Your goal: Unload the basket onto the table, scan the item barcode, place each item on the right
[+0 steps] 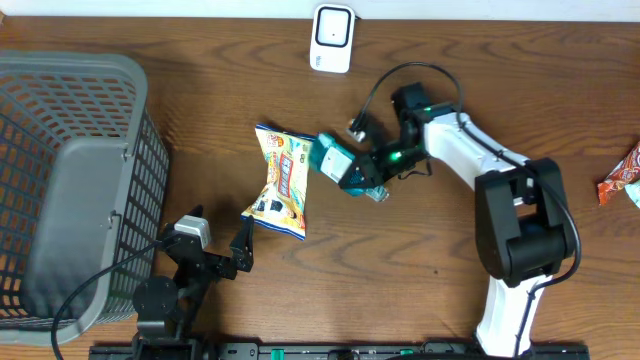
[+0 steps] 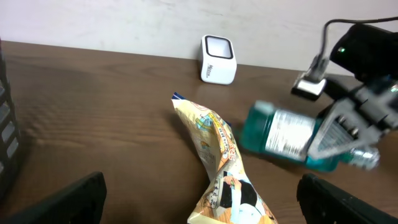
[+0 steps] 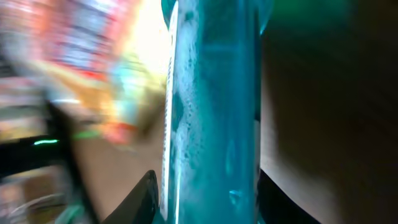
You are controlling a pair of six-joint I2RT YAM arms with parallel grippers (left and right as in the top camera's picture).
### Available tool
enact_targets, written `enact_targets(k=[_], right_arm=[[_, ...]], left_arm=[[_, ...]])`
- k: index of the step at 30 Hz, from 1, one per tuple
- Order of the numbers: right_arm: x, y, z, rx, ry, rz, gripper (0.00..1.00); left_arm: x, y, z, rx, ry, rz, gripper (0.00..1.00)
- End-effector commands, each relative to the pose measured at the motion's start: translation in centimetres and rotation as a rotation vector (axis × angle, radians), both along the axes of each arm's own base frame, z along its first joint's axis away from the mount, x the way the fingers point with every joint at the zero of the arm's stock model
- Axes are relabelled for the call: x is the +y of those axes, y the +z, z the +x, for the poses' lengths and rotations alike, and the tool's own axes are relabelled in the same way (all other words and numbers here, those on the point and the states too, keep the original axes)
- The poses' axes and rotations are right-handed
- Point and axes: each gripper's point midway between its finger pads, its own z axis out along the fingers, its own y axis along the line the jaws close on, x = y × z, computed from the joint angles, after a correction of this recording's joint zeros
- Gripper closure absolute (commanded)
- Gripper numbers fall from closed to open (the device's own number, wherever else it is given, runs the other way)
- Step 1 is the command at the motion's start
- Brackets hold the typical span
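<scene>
Overhead: we see the right gripper pinching a teal bottle around its body, mid-table, with the bottle lying roughly sideways and its white label facing up. The bottle sits just beside the right edge of a yellow snack bag that lies flat on the wooden table. The white scanner stands at the far edge, well apart from the bottle. The left gripper is raised near the front edge, jaws spread wide with nothing between them, close to the near corner of the snack bag. A grey basket fills the left side and a red packet lies at the right edge. Left wrist: we see both of its dark fingers far apart at the bottom corners, the snack bag between and beyond them, and the teal bottle in the right gripper's clamp to the right; the bottle probably hangs just above the table, though we can't be sure from this angle. The scanner stands upright behind by the wall. Right wrist: heavy blur, the teal bottle fills the centre with foamy liquid inside, a finger on each side of it, and smeared snack-bag colours to the left.
</scene>
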Motion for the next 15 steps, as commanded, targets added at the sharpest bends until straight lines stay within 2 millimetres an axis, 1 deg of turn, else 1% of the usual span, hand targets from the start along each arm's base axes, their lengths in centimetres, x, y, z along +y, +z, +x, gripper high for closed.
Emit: enact_targets(k=[1, 6, 7, 8, 9, 10, 11, 14, 15], right_arm=[[-1.9, -2.9, 1.0, -0.094, -0.071, -0.359, 0.99], [-2.4, -4.0, 0.9, -0.226, -0.092, -0.638, 0.99], [-2.5, -4.2, 0.5, -0.248, -0.076, -0.683, 0.99], [-2.3, -4.5, -0.5, -0.266, -0.036, -0.735, 0.98], [-2.1, -4.7, -1.2, -0.265, -0.015, -0.748, 0.93], [-1.9, -4.9, -1.9, -0.26, 0.005, -0.753, 0.79], [-1.6, -5.2, -2.7, -0.251, 0.016, -0.76, 0.72], [-1.6, -6.1, -4.3, -0.224, 0.02, -0.78, 0.64], [-1.7, -6.5, -4.8, -0.217, 0.016, -0.785, 0.64]], left_arm=[[0.0, -1.4, -0.1, 0.04, 0.002, -0.005, 0.02], [0.0, -1.4, -0.1, 0.04, 0.002, -0.005, 0.02], [0.0, -1.4, -0.1, 0.04, 0.002, -0.005, 0.02], [0.0, -1.4, -0.1, 0.04, 0.002, -0.005, 0.02], [0.0, -1.4, -0.1, 0.04, 0.002, -0.005, 0.02], [0.0, -1.4, -0.1, 0.04, 0.002, -0.005, 0.02], [0.0, -1.4, -0.1, 0.04, 0.002, -0.005, 0.02], [0.0, -1.4, -0.1, 0.04, 0.002, -0.005, 0.02], [0.0, -1.4, -0.1, 0.04, 0.002, -0.005, 0.02]])
